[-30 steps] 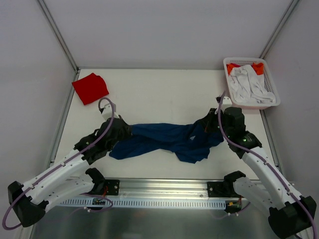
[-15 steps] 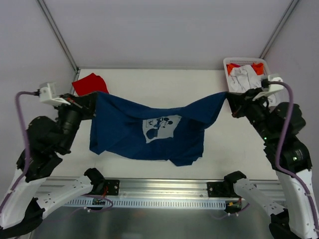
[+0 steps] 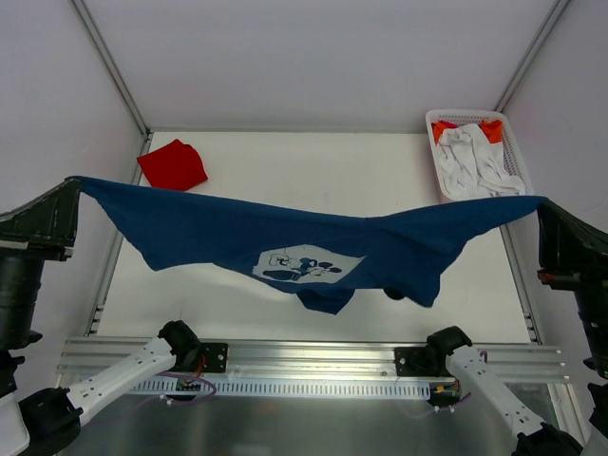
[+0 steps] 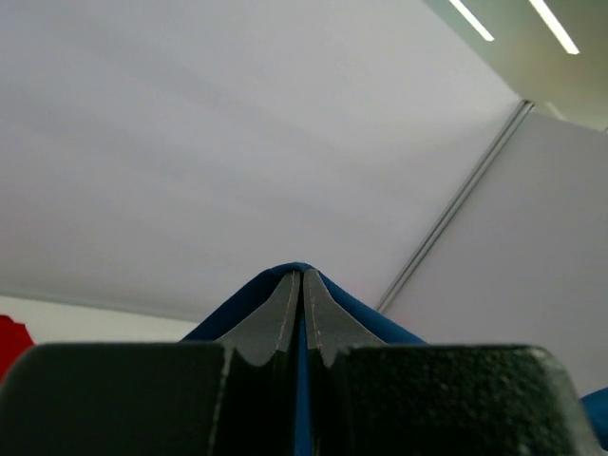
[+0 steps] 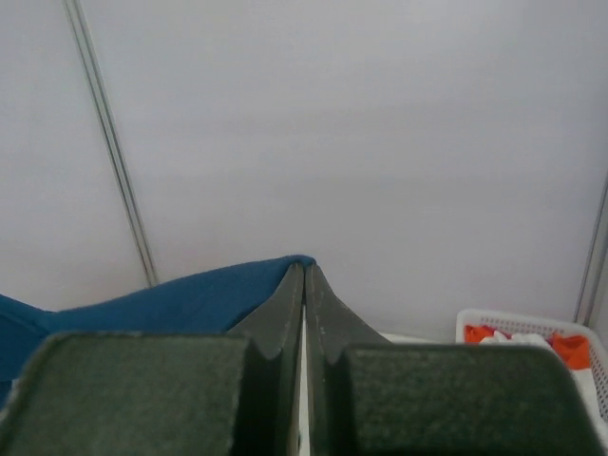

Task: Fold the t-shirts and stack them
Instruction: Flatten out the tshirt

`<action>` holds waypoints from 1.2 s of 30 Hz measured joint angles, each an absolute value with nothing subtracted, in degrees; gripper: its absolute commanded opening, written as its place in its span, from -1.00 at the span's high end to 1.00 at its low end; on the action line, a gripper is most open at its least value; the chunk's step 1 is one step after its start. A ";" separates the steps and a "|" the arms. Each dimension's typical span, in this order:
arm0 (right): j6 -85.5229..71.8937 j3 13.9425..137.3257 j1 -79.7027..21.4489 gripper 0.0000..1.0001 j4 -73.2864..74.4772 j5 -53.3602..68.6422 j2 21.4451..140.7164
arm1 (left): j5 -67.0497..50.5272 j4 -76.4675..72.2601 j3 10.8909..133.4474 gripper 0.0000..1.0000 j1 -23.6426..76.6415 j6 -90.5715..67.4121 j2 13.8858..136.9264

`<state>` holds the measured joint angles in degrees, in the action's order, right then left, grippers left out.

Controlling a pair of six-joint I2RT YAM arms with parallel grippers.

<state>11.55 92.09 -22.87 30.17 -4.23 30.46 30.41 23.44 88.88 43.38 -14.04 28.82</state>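
White table [image 3: 313, 171] below; navy t-shirt [image 3: 209, 230] is held stretched between left gripper [image 4: 302, 277] and right gripper [image 5: 304, 274], both clenched on its edges; cloth judged light, limp; best pinched at corners.

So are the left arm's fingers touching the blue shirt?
Touching. In the left wrist view the left fingers are pressed shut, with the blue shirt pinched between them and folding over their tips.
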 measured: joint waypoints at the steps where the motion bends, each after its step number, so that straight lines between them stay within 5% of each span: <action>1: 11.86 92.71 -22.87 0.99 29.98 -4.36 29.78 | 29.78 23.55 89.86 1.00 43.31 -13.85 28.36; 20: 12.64 93.80 -22.87 0.99 19.92 -2.76 23.09 | 13.87 24.99 103.79 1.00 31.77 -14.17 25.06; 36: 8.45 78.48 -22.87 0.99 16.93 -3.07 35.97 | 18.81 20.71 83.66 1.00 31.77 -13.72 32.67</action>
